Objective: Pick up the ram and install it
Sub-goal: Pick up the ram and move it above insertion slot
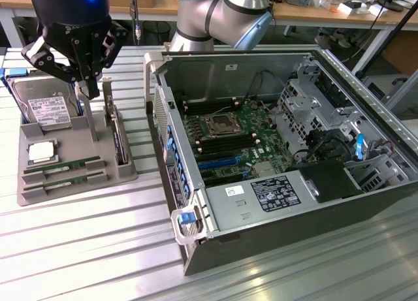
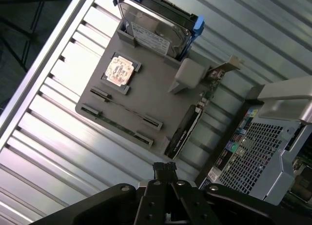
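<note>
Gripper (image 1: pixel 89 90) empty, fingers pressed together, above grey tray (image 1: pixel 39 195); ram (image 1: pixel 62 164) sits in its tray slot.
Ram on edge, long axis running across the exterior view; second stick (image 1: pixel 65 179) parallel, just in front. Hard drive (image 1: pixel 46 108) and processor (image 1: pixel 40 151) behind, upright expansion card (image 1: pixel 119 141) to the right, open computer case (image 1: pixel 274 239) beyond. Fingertips hang over the tray's near end, well above the ram.

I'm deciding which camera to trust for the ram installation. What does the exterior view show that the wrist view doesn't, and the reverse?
Exterior view: the inside of the open case, with the motherboard and its processor socket, plus the arm. Wrist view: the case's rear port panel, seen from outside. Both: the gripper, jaws shut and empty, above the gray tray holding the ram sticks, hard drive and processor.
</note>
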Controlling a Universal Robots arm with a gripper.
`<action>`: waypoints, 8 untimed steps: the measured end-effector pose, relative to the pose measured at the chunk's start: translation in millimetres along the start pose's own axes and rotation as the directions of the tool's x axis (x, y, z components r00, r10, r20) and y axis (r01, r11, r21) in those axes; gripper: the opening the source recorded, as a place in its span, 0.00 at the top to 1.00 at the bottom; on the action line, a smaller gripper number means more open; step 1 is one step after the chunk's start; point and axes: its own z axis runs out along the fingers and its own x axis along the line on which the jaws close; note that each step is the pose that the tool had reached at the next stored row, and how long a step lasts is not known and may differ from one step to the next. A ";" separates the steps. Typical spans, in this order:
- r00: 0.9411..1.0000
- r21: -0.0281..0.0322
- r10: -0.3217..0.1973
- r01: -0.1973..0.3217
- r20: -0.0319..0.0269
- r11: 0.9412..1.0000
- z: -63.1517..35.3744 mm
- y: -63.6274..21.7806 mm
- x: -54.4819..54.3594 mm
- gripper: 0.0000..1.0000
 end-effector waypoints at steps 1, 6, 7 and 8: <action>1.000 0.000 -0.002 0.002 0.000 1.000 0.0 0.0 0.0 0.90; 1.000 -0.001 -0.020 0.020 -0.001 1.000 0.0 0.0 0.0 0.90; 1.000 -0.001 -0.024 0.024 -0.001 1.000 0.0 0.0 0.0 0.90; 1.000 -0.001 -0.029 0.029 -0.001 1.000 0.0 0.0 0.0 0.90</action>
